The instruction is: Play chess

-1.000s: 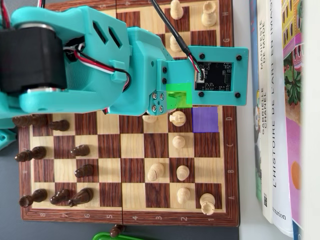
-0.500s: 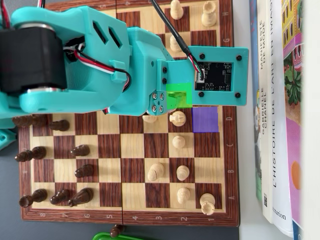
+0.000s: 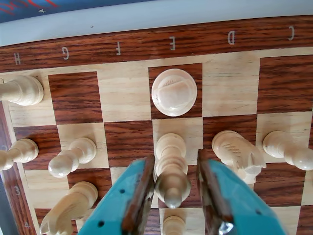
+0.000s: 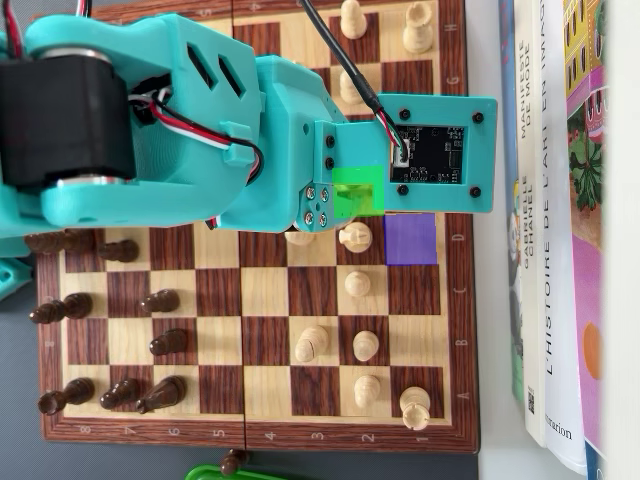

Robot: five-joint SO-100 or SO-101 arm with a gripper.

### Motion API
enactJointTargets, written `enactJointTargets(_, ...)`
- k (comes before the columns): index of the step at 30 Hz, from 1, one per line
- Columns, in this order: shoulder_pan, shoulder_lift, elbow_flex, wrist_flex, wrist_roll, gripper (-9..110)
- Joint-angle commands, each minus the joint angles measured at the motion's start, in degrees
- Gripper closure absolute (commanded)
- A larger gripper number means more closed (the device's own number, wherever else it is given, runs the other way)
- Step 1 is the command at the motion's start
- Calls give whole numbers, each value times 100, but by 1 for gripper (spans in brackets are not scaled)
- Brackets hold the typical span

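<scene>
Wrist view: teal plastic gripper (image 3: 172,188) with two flat fingers (image 3: 134,198) straddling a tall pale wooden chess piece (image 3: 170,169). A narrow gap shows on each side, so the fingers are spread, not clamped. The piece is lathe-turned, smooth, with a small round knob on top, and stands on a light square of the wooden chessboard (image 3: 122,44). The board has glossy dark reddish grain and light squares, with border letters C–H. One square ahead sits a round flat-topped pale piece (image 3: 174,92). A carved knight (image 3: 237,152) stands just right of the gripper. About nine pale pieces show here.

Overhead view: the teal arm (image 4: 200,130) covers the board's upper half. Green (image 4: 358,192) and purple (image 4: 411,238) square overlays sit near the wrist camera board (image 4: 435,152). Around nine dark pieces (image 4: 165,342) stand at left. Books (image 4: 560,220) lie along the right edge.
</scene>
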Motion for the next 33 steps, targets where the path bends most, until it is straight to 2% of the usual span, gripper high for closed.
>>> enactJointTargets(1, 44, 53, -272, -9, 0, 87)
enactJointTargets(8, 53, 114, -299, -9, 0, 87)
enactJointTargets(33, 413, 3103, 1345, -62, -9, 87)
